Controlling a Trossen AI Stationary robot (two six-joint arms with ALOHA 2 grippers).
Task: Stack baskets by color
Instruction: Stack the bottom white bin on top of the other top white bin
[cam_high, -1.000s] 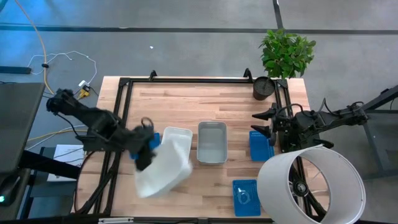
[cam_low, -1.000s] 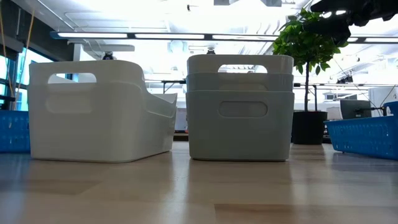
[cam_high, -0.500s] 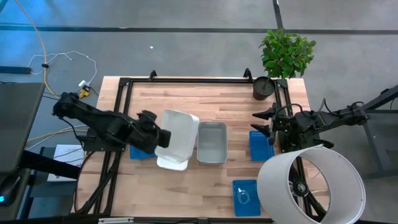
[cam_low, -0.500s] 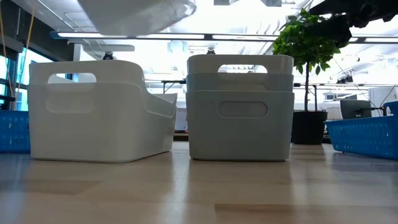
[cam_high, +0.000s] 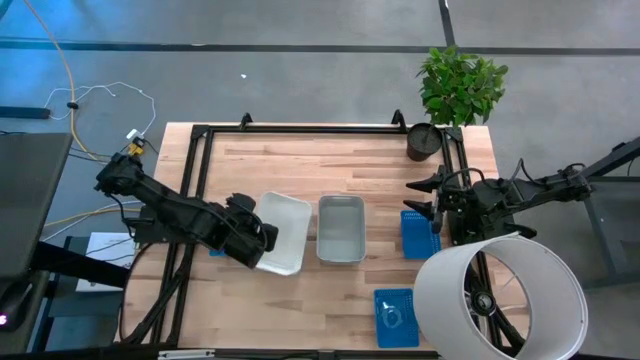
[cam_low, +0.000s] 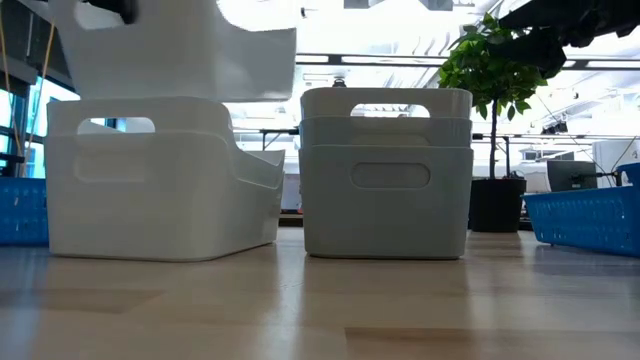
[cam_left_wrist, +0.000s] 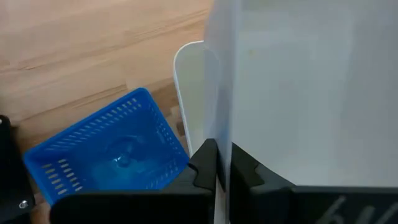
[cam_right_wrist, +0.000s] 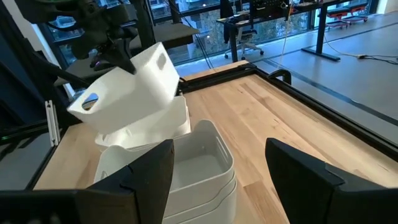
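Note:
My left gripper (cam_high: 256, 240) is shut on a white basket (cam_high: 282, 232) and holds it in the air, tilted, just over a second white basket (cam_low: 150, 180) that rests on its base on the table. To the right of them stands a stack of grey baskets (cam_high: 341, 228). Blue baskets lie at the left under my arm (cam_left_wrist: 106, 155), at the right (cam_high: 420, 232) and near the front edge (cam_high: 396, 317). My right gripper (cam_high: 412, 198) waits open at the table's right side, with nothing between its fingers (cam_right_wrist: 149, 174). My left gripper pinches the upper edge of the white basket's side wall (cam_left_wrist: 224, 124), on the basket's left side, with one finger inside the basket and one outside. The fingers slant down from the table's left. The basket (cam_right_wrist: 130, 84) is lifted clear of the table, opening up and tilted.
A large white cylinder (cam_high: 500, 300) stands at the near right corner. A dark pot with a green plant (cam_high: 440, 135) stands at the far right corner. A black frame (cam_high: 300, 128) runs around the tabletop. Bare wood lies along the far and near edges.
My left gripper has swung the white basket from the near left up over the white basket on the table, then sunk toward it. The wrist has rolled: the basket, earlier hanging steeply from the fingers, has turned its opening upward and come down into the low view.

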